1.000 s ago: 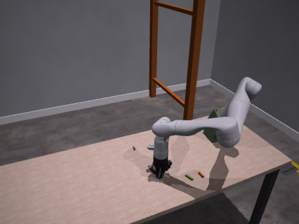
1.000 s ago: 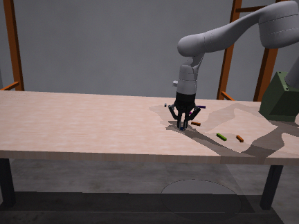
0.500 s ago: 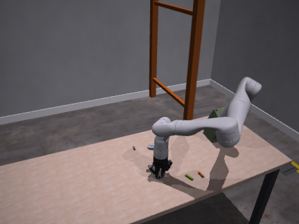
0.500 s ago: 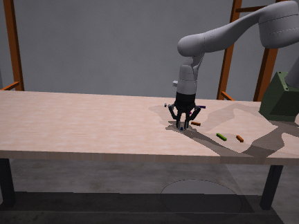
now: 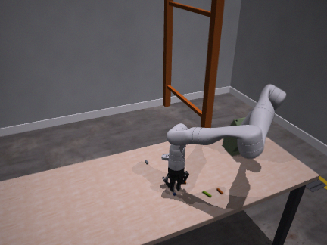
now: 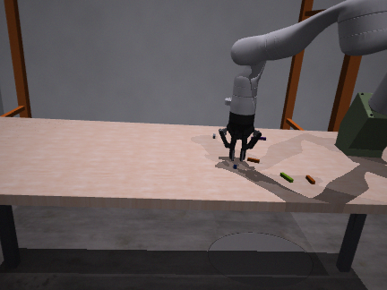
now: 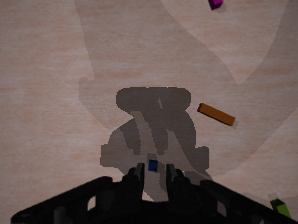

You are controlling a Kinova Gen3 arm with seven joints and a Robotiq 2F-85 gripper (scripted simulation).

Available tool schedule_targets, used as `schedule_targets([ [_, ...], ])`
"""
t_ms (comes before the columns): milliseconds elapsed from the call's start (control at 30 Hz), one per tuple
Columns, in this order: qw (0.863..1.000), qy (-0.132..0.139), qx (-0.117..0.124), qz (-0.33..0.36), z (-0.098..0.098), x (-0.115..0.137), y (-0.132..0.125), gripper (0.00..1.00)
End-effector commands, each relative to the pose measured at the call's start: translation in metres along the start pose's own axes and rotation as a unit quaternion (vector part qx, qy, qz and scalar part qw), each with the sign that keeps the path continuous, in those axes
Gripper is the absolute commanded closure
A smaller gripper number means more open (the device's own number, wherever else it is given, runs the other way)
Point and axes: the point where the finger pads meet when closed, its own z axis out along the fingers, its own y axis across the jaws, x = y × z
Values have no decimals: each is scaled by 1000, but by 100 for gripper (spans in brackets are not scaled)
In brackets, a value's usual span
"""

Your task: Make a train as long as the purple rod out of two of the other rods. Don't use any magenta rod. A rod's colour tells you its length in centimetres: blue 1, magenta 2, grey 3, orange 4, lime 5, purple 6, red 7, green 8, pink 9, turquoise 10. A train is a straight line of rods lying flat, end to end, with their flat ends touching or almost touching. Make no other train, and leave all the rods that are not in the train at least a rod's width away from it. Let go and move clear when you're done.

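Note:
My gripper (image 5: 175,189) (image 6: 237,157) (image 7: 155,173) stands upright, low over the table (image 5: 76,196), with its fingers a little apart. A small blue rod (image 5: 174,193) (image 6: 235,166) (image 7: 153,165) lies on the table between the fingertips, with a gap on each side. An orange rod (image 6: 253,159) (image 7: 216,114) lies just to its right. A lime rod (image 5: 207,193) (image 6: 287,177) (image 7: 281,207) and a second orange rod (image 5: 219,190) (image 6: 310,179) lie further right, apart from each other. A purple rod (image 6: 262,139) (image 7: 216,4) lies behind the gripper.
A small grey rod (image 5: 146,162) (image 6: 214,136) lies to the left, at the back. A green box (image 5: 232,140) (image 6: 360,125) stands at the arm's base on the right. An orange ladder frame (image 5: 210,75) rises behind the table.

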Motion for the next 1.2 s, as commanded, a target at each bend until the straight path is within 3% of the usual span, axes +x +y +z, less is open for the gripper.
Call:
schedule_targets([
  [0,1000,-2,3,6,-23,-1,-2,76],
  [267,1000,-2,4,5,-59,-1,-2,76],
  [567,1000,-2,4,4,-67,-1,-3,76],
  [600,1000,-2,4,4,-67,-1,-3,0],
  [1167,1000,-2,4,4,-67,-1,-3,0],
])
